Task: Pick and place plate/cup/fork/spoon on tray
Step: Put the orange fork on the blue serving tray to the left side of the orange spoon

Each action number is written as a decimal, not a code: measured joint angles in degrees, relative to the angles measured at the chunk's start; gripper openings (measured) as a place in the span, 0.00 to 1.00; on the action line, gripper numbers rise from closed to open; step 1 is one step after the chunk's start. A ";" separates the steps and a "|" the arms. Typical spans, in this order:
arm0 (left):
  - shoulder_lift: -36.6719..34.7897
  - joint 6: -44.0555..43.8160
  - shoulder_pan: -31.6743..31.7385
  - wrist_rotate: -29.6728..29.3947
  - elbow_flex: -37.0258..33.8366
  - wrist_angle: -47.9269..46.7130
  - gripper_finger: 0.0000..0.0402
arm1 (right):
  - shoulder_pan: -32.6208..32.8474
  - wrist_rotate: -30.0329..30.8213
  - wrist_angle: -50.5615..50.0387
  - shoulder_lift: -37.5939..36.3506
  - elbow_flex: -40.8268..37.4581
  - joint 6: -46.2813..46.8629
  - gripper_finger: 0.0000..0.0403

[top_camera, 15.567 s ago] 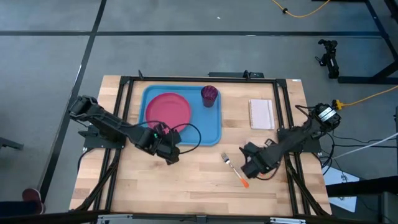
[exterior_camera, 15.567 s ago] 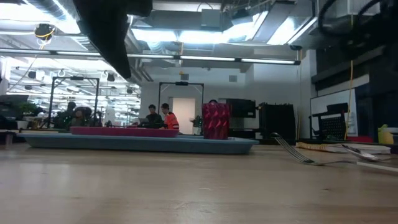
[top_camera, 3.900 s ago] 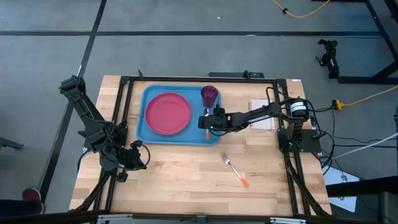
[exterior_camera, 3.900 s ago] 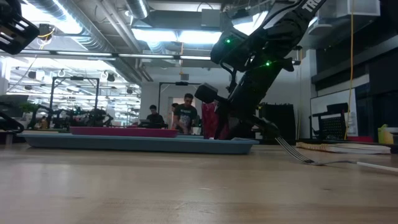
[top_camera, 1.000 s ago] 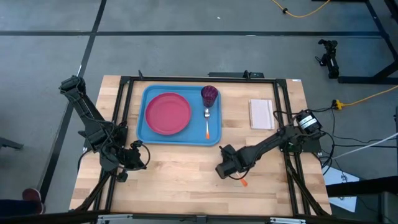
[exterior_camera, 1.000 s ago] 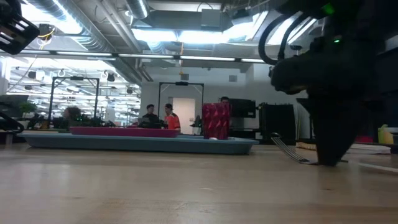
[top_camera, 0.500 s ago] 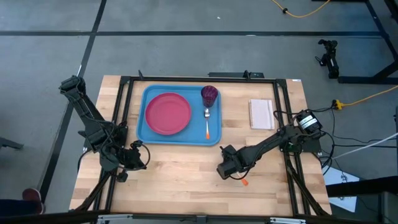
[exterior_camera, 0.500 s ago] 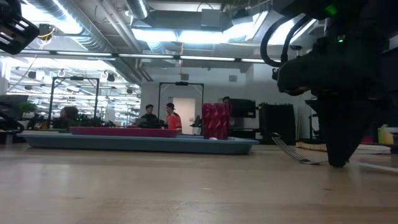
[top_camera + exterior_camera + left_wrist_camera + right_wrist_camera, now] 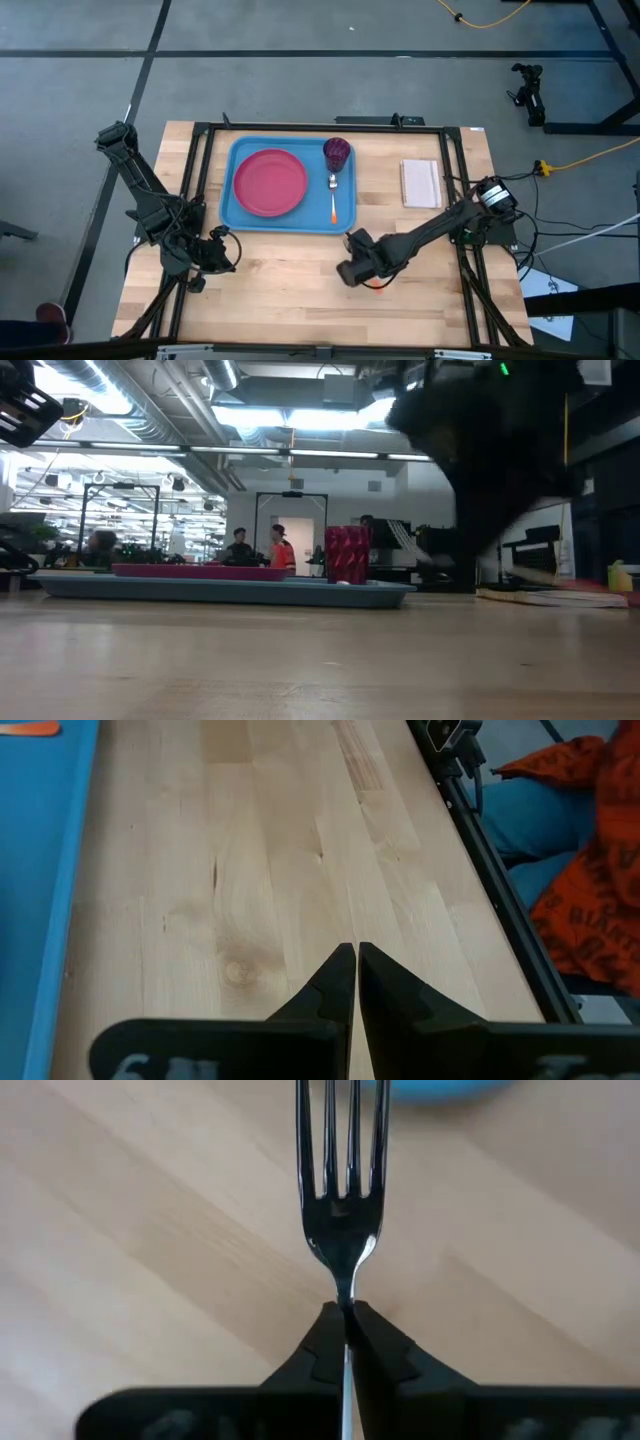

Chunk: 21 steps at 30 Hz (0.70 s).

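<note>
While the wooden table (image 9: 300, 290) sits on a grey floor, the low view looks past it into a big bright room with ceiling lights, where people (image 9: 258, 548) sit far behind the tray. On the table the blue tray (image 9: 245, 215) is the main landmark. The pink plate (image 9: 270, 182) lies on the tray, and the dark red cup (image 9: 337, 153) stands in the tray's far right corner. Just in front of the cup, the spoon (image 9: 333, 199) with its orange end lies on the tray too. A small white pad (image 9: 420, 183) lies to the right of the tray, well apart from it. Near the tray's front right corner, the right gripper (image 9: 345, 1318) has its fingers pinched tight on the fork (image 9: 340, 1175), whose tines point out toward the tray. The left gripper (image 9: 355, 955) rests by the tray's front left corner, fingers pressed together with nothing between them.
</note>
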 joint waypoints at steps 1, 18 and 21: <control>0.00 0.00 0.00 0.00 0.00 0.00 0.03 | -0.23 0.99 -1.20 0.00 1.79 -0.02 0.02; 0.00 0.00 0.00 0.00 0.00 0.02 0.03 | -20.12 9.32 12.98 2.50 8.94 -3.37 0.01; 0.00 0.00 0.00 0.00 0.00 0.02 0.03 | -22.63 7.10 14.79 4.23 8.88 -2.69 0.01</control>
